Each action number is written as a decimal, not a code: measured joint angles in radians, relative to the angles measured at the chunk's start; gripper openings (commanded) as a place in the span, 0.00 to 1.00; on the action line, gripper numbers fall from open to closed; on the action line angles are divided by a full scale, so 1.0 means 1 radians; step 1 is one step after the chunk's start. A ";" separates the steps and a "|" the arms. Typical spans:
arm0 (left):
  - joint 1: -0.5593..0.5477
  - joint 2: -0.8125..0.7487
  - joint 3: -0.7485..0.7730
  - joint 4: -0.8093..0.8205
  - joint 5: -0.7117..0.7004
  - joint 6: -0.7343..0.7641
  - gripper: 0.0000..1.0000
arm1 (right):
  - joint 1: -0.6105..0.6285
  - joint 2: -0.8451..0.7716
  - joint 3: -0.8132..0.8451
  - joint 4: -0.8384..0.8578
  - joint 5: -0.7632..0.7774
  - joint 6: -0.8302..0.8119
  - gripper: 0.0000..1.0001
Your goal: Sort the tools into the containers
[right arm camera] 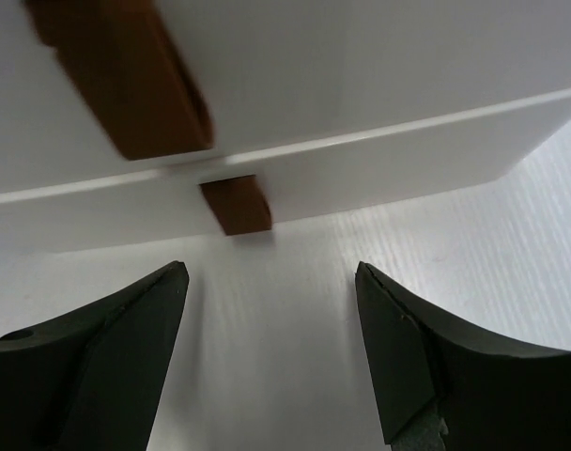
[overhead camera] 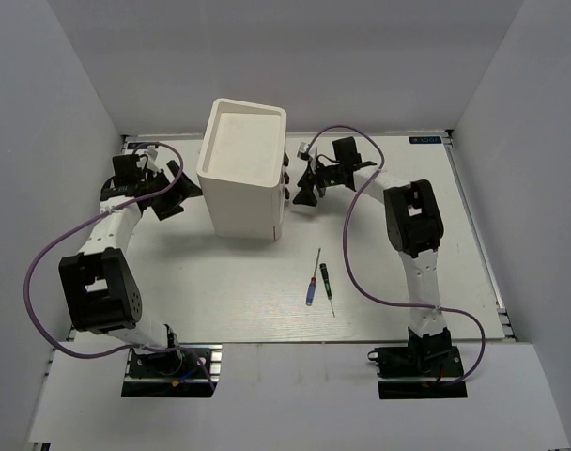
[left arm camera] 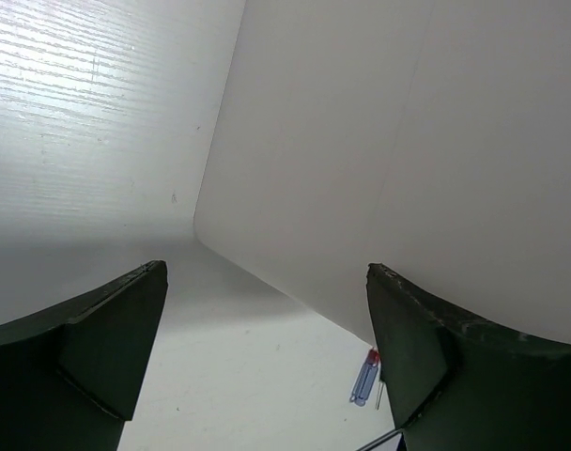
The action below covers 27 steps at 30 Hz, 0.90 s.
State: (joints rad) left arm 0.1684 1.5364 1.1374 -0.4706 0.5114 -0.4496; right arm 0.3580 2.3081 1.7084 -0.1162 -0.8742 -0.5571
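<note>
The tall white cabinet (overhead camera: 243, 169) stands at the table's middle back, its drawers' dark knobs (overhead camera: 285, 177) on its right face. Two thin screwdrivers lie in front of it, one blue-handled (overhead camera: 311, 289), one black-handled (overhead camera: 324, 273). My left gripper (overhead camera: 177, 199) is open and empty beside the cabinet's plain left wall (left arm camera: 361, 141); the blue screwdriver (left arm camera: 365, 378) shows past that wall's corner. My right gripper (overhead camera: 304, 191) is open and empty just short of the drawer fronts (right arm camera: 379, 164), facing two brown knobs (right arm camera: 126, 75) (right arm camera: 237, 205). The left gripper (left arm camera: 267, 271) and right gripper (right arm camera: 271, 268) hold nothing.
White walls close in the table on the left, back and right. Purple cables (overhead camera: 347, 235) loop from both arms over the table. The right arm's elbow (overhead camera: 412, 218) rises to the right of the screwdrivers.
</note>
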 measured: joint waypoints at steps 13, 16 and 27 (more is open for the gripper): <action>0.007 -0.010 -0.038 0.004 0.004 -0.003 0.97 | 0.003 0.122 0.142 0.052 -0.063 0.045 0.78; 0.007 -0.010 -0.038 0.007 0.005 -0.004 0.97 | 0.004 0.122 0.143 0.065 -0.103 0.053 0.77; 0.007 -0.009 -0.038 0.034 0.017 -0.016 0.97 | 0.018 0.122 0.143 0.071 -0.175 0.072 0.63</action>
State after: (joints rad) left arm 0.1757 1.5276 1.0992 -0.4362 0.5282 -0.4660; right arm 0.3763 2.4306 1.8515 -0.0452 -1.0489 -0.4854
